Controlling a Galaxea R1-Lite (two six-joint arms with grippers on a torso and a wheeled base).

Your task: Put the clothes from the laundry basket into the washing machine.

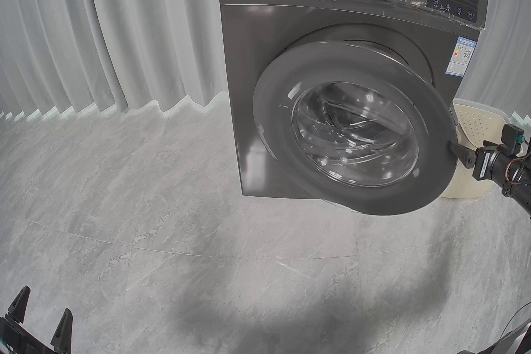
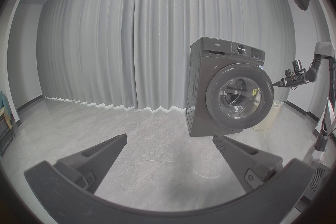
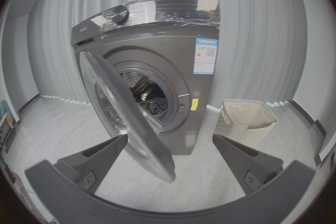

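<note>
The grey washing machine (image 1: 310, 95) stands ahead with its round door (image 1: 354, 128) swung partly open. In the right wrist view dark clothes (image 3: 152, 104) lie inside the drum (image 3: 147, 95). The cream laundry basket (image 3: 246, 118) stands on the floor just right of the machine, and its inside looks bare. My right gripper (image 1: 458, 150) is at the door's free right edge; it is open, and the door rim (image 3: 154, 154) lies between its fingers (image 3: 245, 160). My left gripper (image 1: 38, 316) hangs low at the near left, open and holding nothing.
Pale curtains (image 1: 110, 12) close off the back of the room. A wide stretch of grey tiled floor (image 1: 166, 217) lies left of and in front of the machine. The basket (image 1: 478, 131) is partly hidden behind the door.
</note>
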